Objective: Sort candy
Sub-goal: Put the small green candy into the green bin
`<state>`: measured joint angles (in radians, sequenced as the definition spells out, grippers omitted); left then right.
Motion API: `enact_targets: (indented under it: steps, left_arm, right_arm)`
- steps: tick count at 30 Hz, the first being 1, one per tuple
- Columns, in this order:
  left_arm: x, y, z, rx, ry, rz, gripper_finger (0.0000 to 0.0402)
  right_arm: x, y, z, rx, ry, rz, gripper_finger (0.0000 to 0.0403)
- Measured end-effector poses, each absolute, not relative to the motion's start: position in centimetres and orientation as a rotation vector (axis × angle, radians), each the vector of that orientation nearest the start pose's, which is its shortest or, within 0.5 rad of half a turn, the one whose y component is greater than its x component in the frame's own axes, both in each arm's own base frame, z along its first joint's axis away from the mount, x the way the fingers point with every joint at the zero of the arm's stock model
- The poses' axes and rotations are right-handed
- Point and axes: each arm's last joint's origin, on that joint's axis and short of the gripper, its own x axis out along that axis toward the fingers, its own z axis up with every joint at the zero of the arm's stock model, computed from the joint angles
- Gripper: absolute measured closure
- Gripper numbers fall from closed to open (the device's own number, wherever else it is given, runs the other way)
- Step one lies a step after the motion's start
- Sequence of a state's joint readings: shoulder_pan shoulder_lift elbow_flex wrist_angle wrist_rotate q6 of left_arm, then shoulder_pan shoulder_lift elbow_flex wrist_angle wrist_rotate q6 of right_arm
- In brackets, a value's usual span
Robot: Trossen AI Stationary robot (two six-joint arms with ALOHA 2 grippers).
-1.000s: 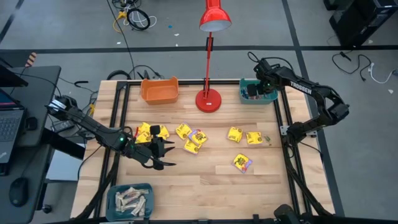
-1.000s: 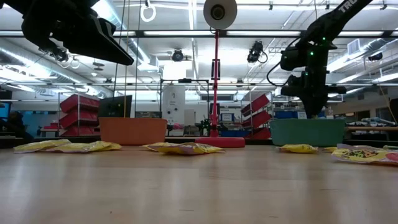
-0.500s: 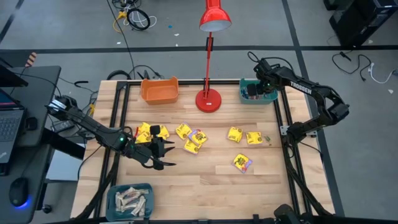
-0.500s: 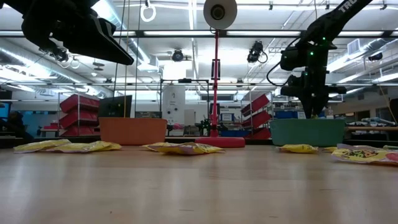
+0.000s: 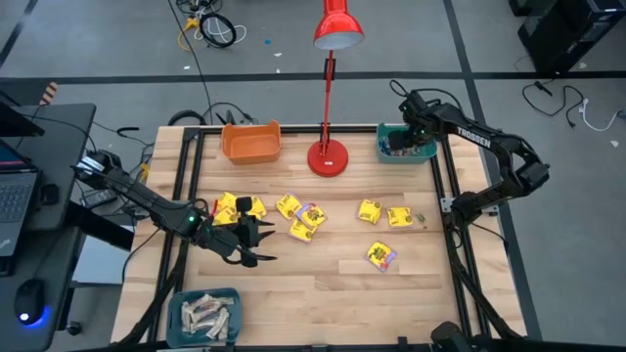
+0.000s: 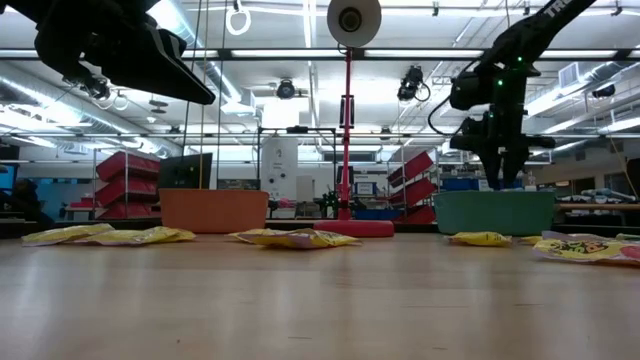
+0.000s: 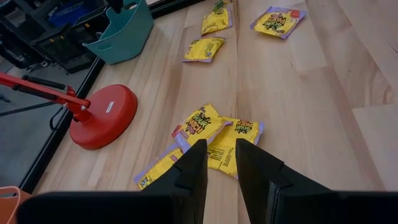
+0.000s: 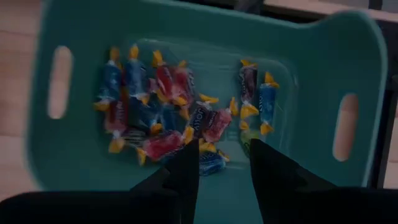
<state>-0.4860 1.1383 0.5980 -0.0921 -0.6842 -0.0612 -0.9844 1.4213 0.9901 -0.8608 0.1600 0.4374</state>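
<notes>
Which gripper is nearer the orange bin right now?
Left. The left gripper hangs over the table's near-left part, toward the orange bin; the right gripper is over the teal bin, beyond the lamp.

One camera hung above and looked straight down on the whole surface (image 5: pixel 323 274), my two arms and the floor around. Another sat at surface height, looking level across the boards into the room behind. Both took in the red lamp (image 5: pixel 329 154) and the teal bin (image 6: pixel 494 212). The camera on my left wrist looked forward and down past its gripper (image 7: pixel 219 165) at the yellow packets (image 7: pixel 214 134) close by. My right wrist camera stared almost straight down into the teal bin from very near.
</notes>
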Motion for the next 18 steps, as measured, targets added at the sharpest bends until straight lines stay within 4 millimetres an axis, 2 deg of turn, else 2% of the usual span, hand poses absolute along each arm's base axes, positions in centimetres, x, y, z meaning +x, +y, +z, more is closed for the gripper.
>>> enact_targets:
  steps: [4,8,12,18]
  left_arm:
    - [20.6,-8.8,21.5,0.290,0.521,0.207,0.0314]
    - [20.6,-8.8,21.5,0.287,0.521,0.208,0.0314]
    - [20.6,-8.8,21.5,0.286,0.521,0.208,0.0314]
    - [20.6,-8.8,21.5,0.272,0.519,0.212,0.0314]
  right_arm:
    - [15.1,-21.1,24.0,0.848,1.029,-1.177,0.0276]
    - [17.0,-19.4,25.5,0.757,1.106,-1.049,0.0277]
    - [18.6,-16.8,25.9,0.694,1.236,-0.939,0.0277]
    - [19.8,-11.8,25.2,0.628,1.465,-0.818,0.0277]
